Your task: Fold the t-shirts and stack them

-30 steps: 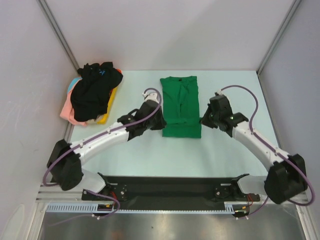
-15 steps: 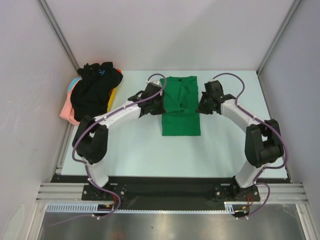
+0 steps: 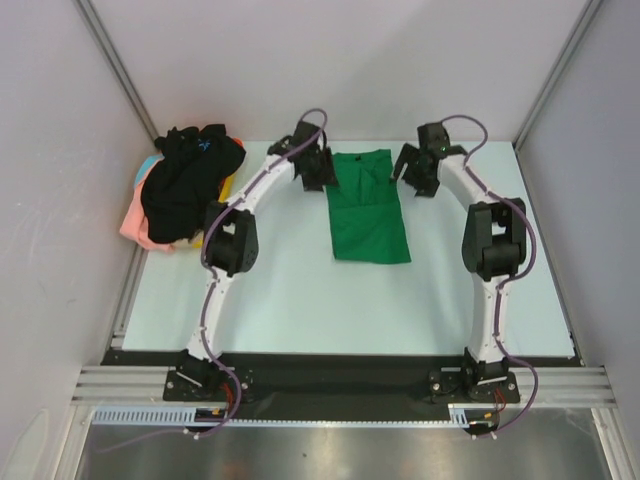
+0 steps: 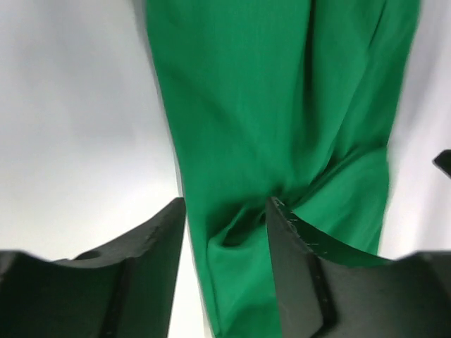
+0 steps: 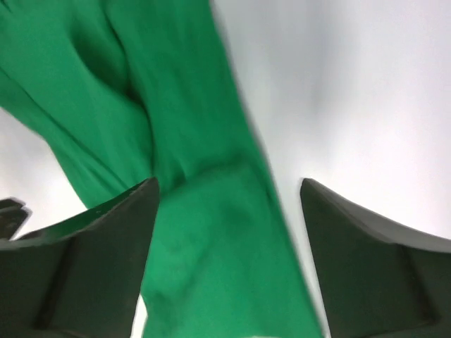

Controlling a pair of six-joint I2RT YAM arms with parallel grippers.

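A bright green t-shirt [image 3: 368,215] lies as a long folded strip on the table, slightly skewed, its far end between my two grippers. My left gripper [image 3: 322,176] is at its far left corner. In the left wrist view the left gripper [image 4: 225,211] stands open, with a loose fold of the green t-shirt [image 4: 282,105] between the fingers. My right gripper [image 3: 413,176] is at the far right corner. In the right wrist view the right gripper [image 5: 229,186] is wide open above the green t-shirt [image 5: 197,246], with bare table to its right. Other t-shirts are heaped at the left, a black one [image 3: 190,175] on top.
The heap shows pink [image 3: 135,225] and yellow [image 3: 208,238] cloth under the black shirt, against the left wall. The pale table [image 3: 300,300] is bounded by white walls at the left, back and right. Both arms stretch far over the table.
Both grippers travelled from the near part of the green shirt to its far end, shut on cloth, then opened and let it go. The shirt now lies a little skewed.
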